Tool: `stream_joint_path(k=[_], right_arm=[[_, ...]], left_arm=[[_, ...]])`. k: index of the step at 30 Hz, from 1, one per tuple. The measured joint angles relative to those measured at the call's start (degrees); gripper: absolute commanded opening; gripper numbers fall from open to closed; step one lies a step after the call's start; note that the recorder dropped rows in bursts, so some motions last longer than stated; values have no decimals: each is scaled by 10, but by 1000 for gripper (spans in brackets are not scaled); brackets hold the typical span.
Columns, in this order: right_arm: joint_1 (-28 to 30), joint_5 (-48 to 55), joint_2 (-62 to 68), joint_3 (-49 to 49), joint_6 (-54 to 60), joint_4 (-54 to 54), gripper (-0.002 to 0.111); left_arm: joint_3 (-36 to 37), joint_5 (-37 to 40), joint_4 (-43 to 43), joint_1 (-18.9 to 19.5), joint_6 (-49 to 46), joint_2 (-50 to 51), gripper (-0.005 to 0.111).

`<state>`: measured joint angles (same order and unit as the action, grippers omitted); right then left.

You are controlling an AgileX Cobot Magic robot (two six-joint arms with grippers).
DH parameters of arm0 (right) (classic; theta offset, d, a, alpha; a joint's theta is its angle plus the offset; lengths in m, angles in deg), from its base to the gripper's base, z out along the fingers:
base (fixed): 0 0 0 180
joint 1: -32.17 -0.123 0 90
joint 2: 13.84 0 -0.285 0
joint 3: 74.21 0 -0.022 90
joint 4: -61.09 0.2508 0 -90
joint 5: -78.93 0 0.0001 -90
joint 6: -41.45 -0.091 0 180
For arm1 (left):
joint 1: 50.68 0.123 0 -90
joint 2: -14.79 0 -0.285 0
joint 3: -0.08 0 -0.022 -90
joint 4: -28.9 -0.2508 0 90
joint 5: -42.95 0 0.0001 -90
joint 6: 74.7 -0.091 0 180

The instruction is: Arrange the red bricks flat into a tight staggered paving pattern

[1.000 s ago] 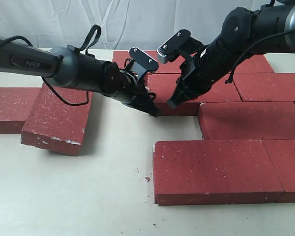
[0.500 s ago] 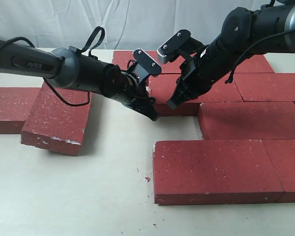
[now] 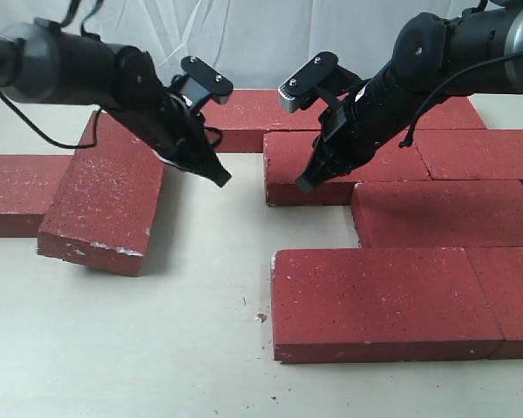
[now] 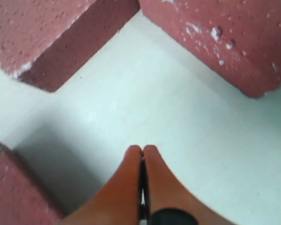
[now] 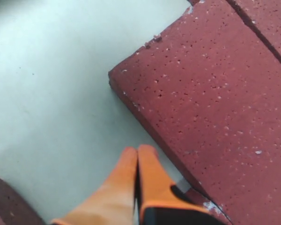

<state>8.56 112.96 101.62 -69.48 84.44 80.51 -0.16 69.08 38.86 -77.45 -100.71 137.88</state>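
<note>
The smooth pale table (image 3: 157, 348) bears rough, white-speckled red bricks (image 3: 383, 300), flat and staggered from twelve to five o'clock, plus a tilted brick (image 3: 100, 205) at nine. Near centre the left gripper (image 3: 219, 178) and right gripper (image 3: 305, 184), orange-tipped, are each pressed together on nothing.

Front brick (image 3: 383, 300): flat on the table (image 3: 157, 348), nearest the exterior camera.
Edge brick (image 3: 516, 296): against the front brick's right end.
Second-row brick (image 3: 444, 213): just behind the front brick, offset right.
Third-row bricks (image 3: 281, 163): farther behind, two end to end.
Back-row bricks (image 3: 261, 113): rearmost.
Askew brick (image 3: 105, 205): well left of the front brick, overlapping the far-left brick (image 3: 13, 192).
Left gripper (image 3: 222, 180): behind-left, over bare table.
Right gripper (image 3: 303, 185): at the third row's left end.
</note>
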Motion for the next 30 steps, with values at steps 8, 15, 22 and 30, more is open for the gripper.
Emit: stream_joint_path(k=[8,15,22,30], right_arm=[[0,-1,0,0,0,1,-1],[0,-1,0,0,0,3,-1],[0,-1,0,0,0,8,-1],[0,-1,0,0,0,21,-1]], left_arm=[[38,144,9,23,0,-113,0],[47,259,38,23,41,-200,0],[120,267,22,67,119,-301,0],[212,256,22,167,150,-368,0]])
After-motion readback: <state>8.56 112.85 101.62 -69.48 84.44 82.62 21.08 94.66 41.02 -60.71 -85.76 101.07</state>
